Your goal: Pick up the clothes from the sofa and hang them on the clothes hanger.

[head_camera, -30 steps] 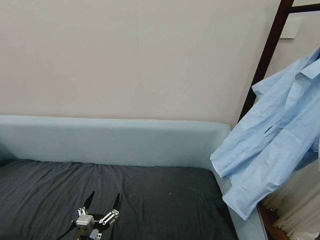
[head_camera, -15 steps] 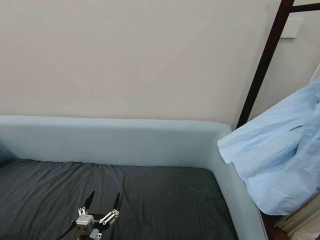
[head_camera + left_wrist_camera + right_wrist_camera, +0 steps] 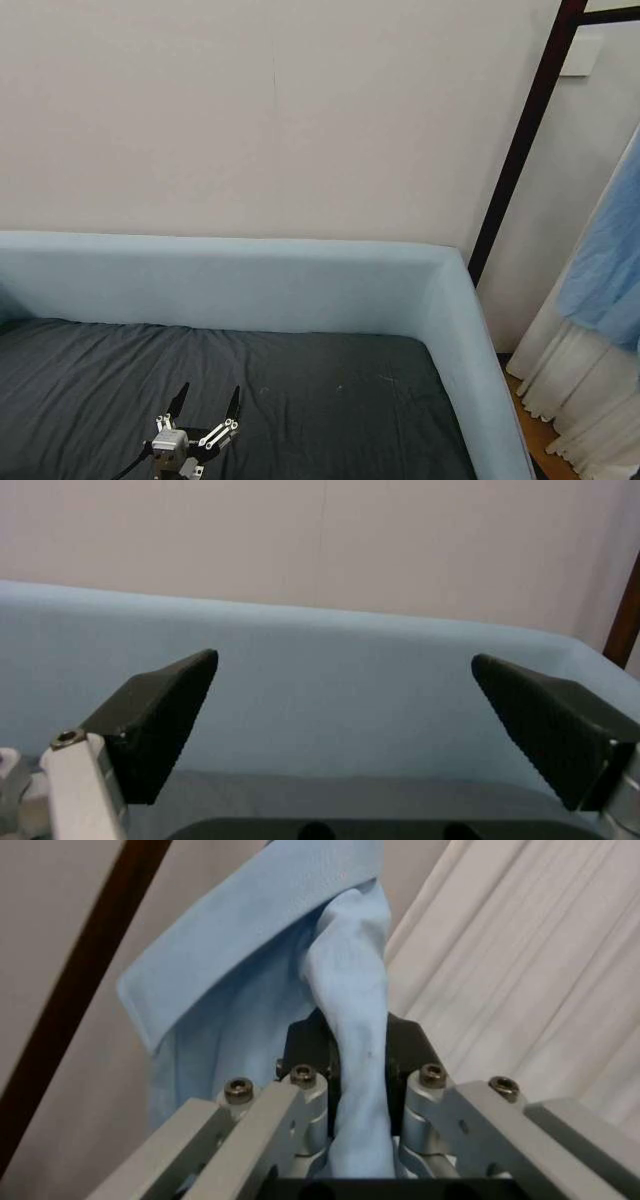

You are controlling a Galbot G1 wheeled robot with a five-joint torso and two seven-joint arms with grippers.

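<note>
A light blue shirt (image 3: 612, 265) hangs at the far right edge of the head view, beside the dark wooden hanger post (image 3: 520, 145). In the right wrist view my right gripper (image 3: 357, 1065) is shut on a bunched fold of this blue shirt (image 3: 340, 982), which rises up from between the fingers. My left gripper (image 3: 208, 402) is open, high over the dark grey seat of the sofa (image 3: 250, 285). Its black fingertips (image 3: 160, 720) stand wide apart in the left wrist view, with nothing between them.
The pale blue sofa backrest (image 3: 330, 682) runs along a bare wall. A white curtain (image 3: 585, 400) hangs at the right past the sofa arm, also seen behind the shirt as pleated white curtain (image 3: 520, 990). A strip of wooden floor (image 3: 535, 435) shows below it.
The blue shirt has swung far to the right, off the sofa arm, until just a strip of it shows at the view's edge. The left gripper has not moved.
</note>
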